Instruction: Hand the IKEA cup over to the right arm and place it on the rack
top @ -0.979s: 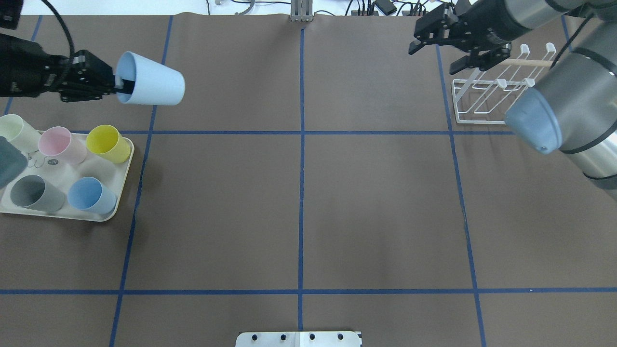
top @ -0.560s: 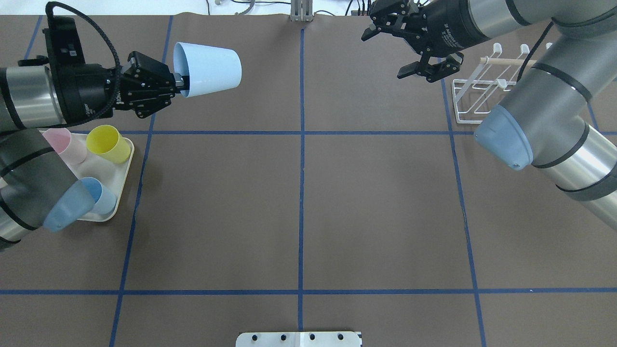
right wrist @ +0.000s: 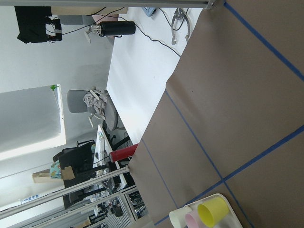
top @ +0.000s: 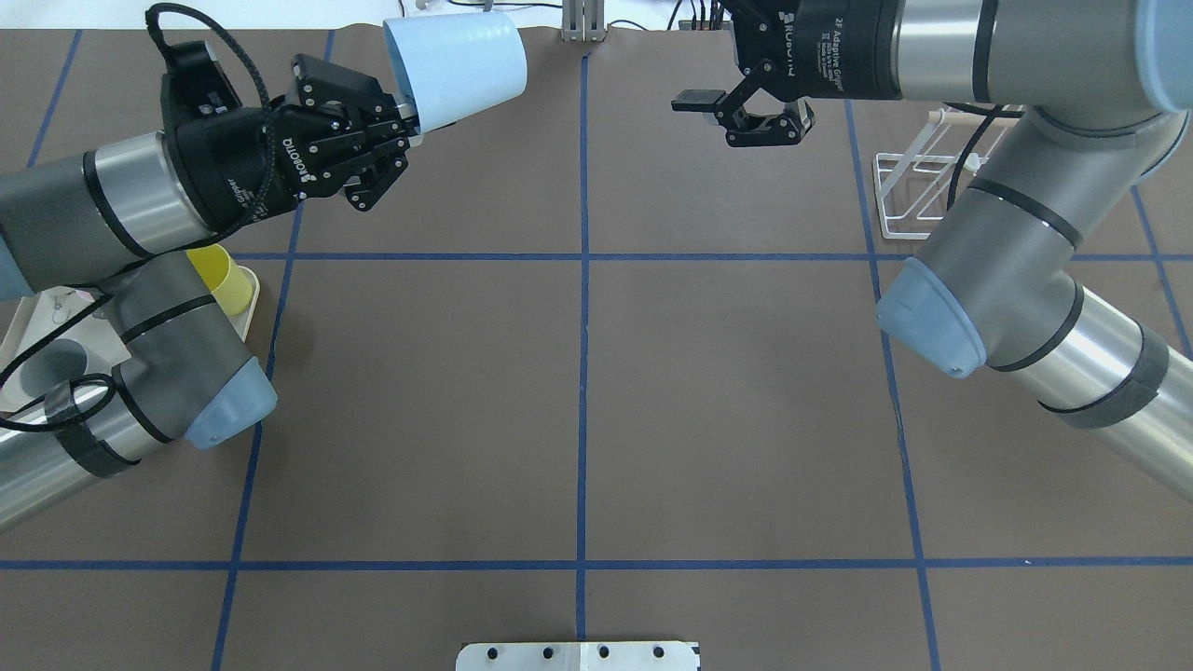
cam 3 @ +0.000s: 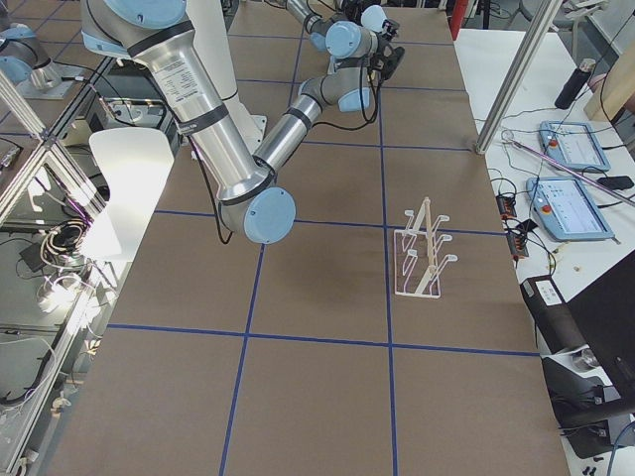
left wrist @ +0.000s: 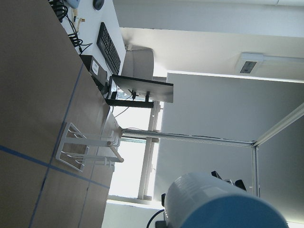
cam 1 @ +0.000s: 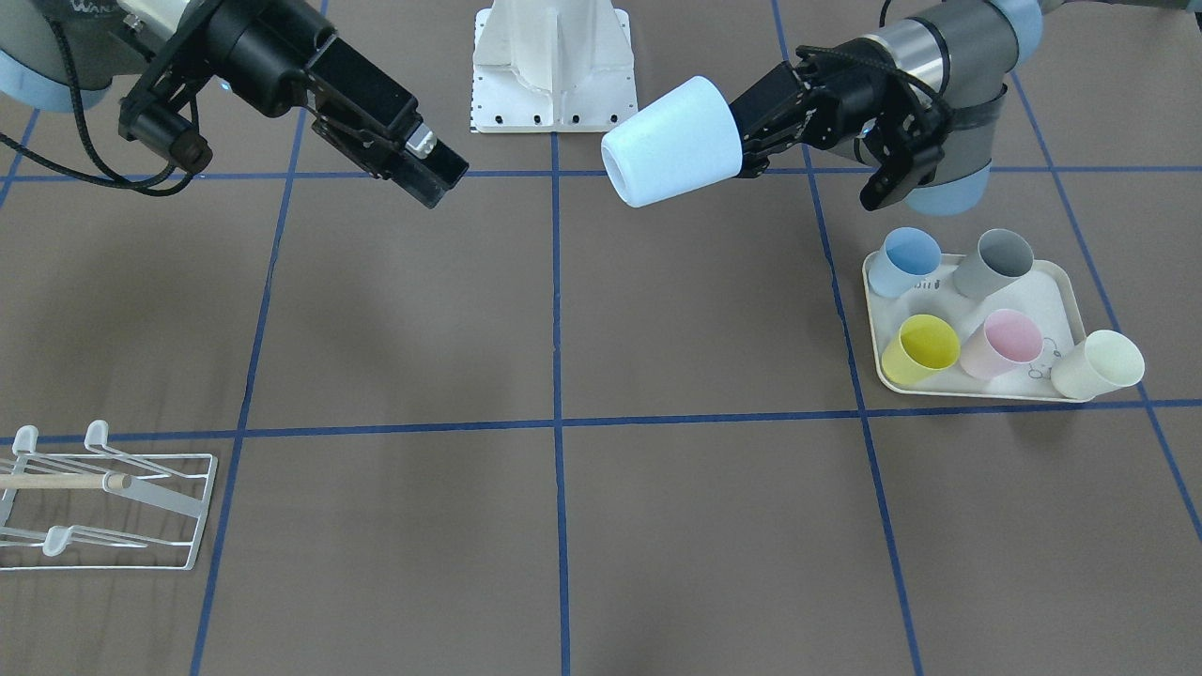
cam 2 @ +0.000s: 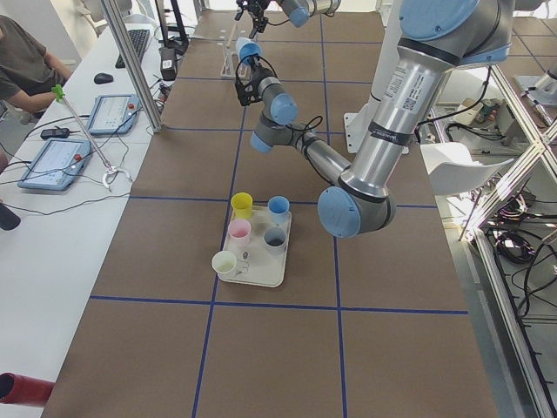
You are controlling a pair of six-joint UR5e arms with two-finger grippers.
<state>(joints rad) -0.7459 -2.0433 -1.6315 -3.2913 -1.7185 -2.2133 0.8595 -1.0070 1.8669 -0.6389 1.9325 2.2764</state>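
A light blue IKEA cup (top: 461,61) hangs tilted on its side above the far middle of the table, base pointing to the robot's right. My left gripper (top: 408,114) is shut on the IKEA cup's rim, one finger inside the mouth. In the front view the cup (cam 1: 671,141) faces my right gripper (cam 1: 437,176), which is open and holds nothing, a clear gap from the cup's base. From overhead the right gripper (top: 708,107) hovers left of the white wire rack (top: 918,191). The rack (cam 1: 103,507) is bare.
A cream tray (cam 1: 1066,282) on the robot's left holds blue, grey, yellow and pink cups; a pale cup lies at its corner. The left arm's elbow (top: 224,410) hangs over the tray. A white base plate (cam 1: 554,66) sits at the robot's edge.
The left gripper has carried the cup rightward and toward the far edge. The right gripper has swung left, away from the rack, toward the cup, turning at the wrist.
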